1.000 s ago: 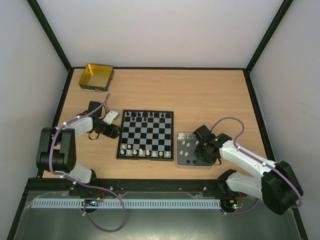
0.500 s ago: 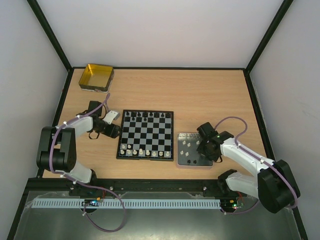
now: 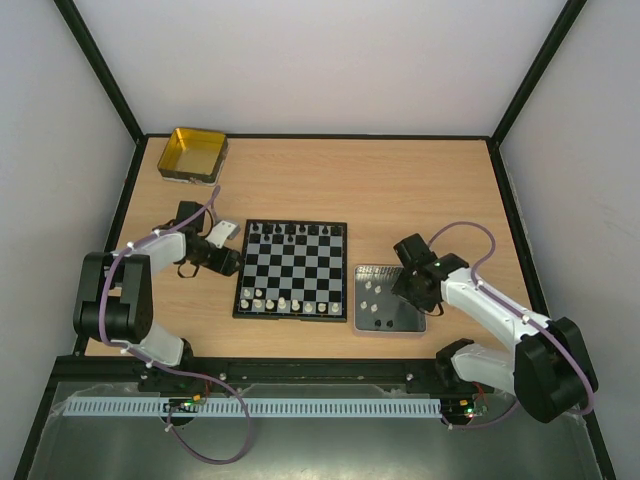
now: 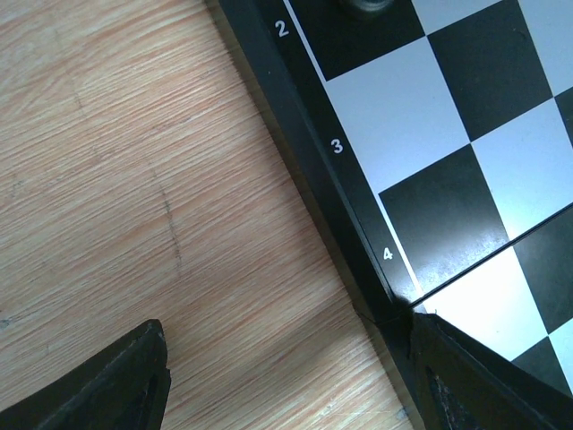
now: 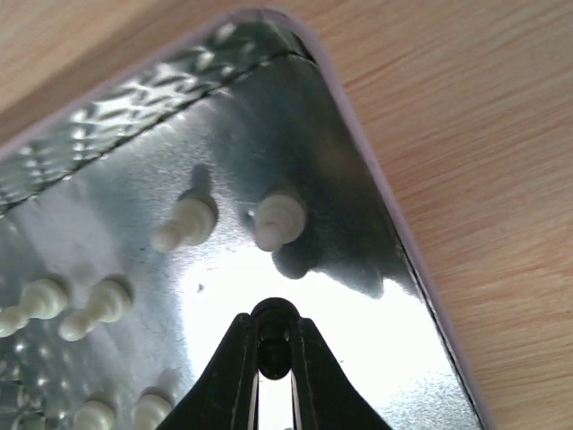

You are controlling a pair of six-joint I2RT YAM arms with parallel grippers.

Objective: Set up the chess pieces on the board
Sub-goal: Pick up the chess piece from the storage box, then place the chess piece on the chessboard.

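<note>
The board (image 3: pixel 300 268) lies mid-table, with black chess pieces (image 3: pixel 295 231) along its far row and white ones (image 3: pixel 290 303) along its near row. More pieces (image 3: pixel 372 295) stand in the grey tray (image 3: pixel 400 318) to its right. My right gripper (image 3: pixel 407 290) hangs over that tray. In the right wrist view this gripper (image 5: pixel 273 345) is shut on a small black piece (image 5: pixel 273 324), just above the tray floor (image 5: pixel 224 143) and near two white pawns (image 5: pixel 279 219). My left gripper (image 4: pixel 286 376) is open, straddling the board's left border (image 4: pixel 340 224).
A yellow square tin (image 3: pixel 193 153) sits at the far left corner of the wooden table. Black frame posts and white walls enclose the table. The tray's right rim (image 5: pixel 394 224) runs close beside my right fingers.
My right gripper's jaws have closed on a black piece in the tray, and the wrist has shifted slightly toward the tray's far right. The left arm has not moved.
</note>
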